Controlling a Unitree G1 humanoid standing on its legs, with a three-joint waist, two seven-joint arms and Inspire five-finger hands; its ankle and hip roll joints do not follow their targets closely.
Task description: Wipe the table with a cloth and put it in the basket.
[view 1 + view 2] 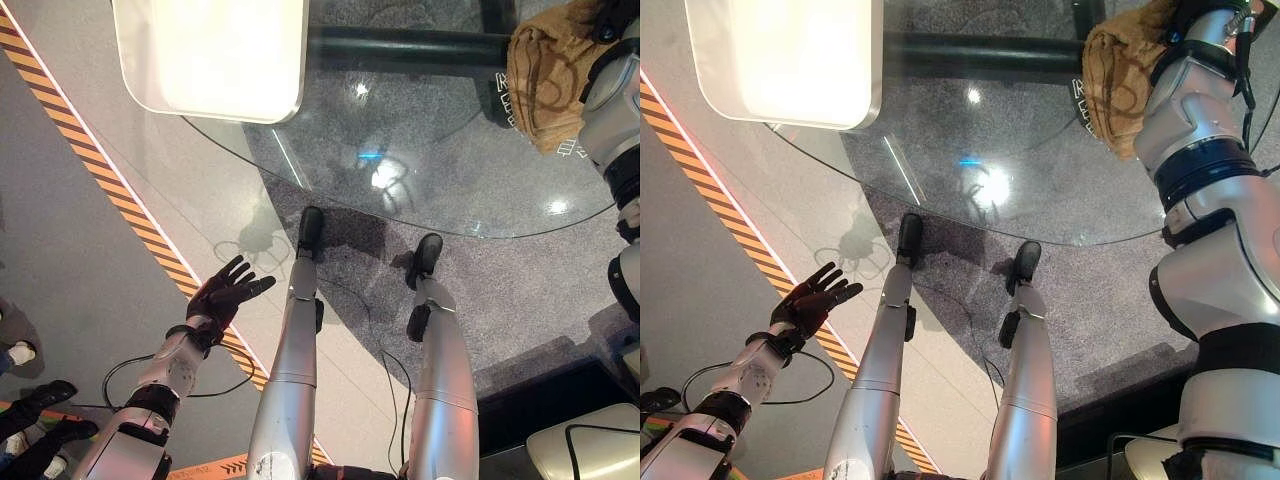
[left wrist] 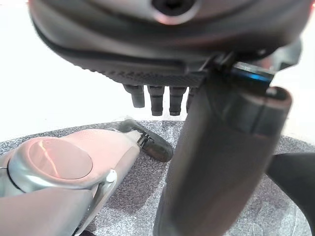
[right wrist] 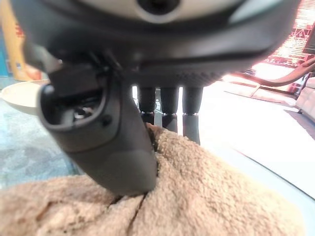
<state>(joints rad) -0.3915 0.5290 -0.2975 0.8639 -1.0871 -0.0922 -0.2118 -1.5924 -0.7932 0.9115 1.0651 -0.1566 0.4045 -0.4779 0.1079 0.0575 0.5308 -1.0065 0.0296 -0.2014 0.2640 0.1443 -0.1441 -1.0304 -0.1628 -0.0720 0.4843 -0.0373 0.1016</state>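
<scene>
We see a round clear glass tabletop (image 1: pixel 450 170) over speckled grey carpet (image 1: pixel 520 290), beside pale grey floor (image 1: pixel 60 260) edged with orange-and-black striped tape (image 1: pixel 110 185).

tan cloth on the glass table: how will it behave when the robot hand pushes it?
The cloth lies bunched and folded, so it is probably floppy and will crumple rather than slide as one piece. Its fuzzy pile looks grippy for the right robot hand pressing it. The glass table looks smooth, so it may still skid easily.

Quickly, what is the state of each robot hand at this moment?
Left robot hand: open, fingers spread, holding nothing, beside the round glass table.
Right robot hand: resting on the fuzzy tan cloth; whether it grips it cannot be told.
</scene>
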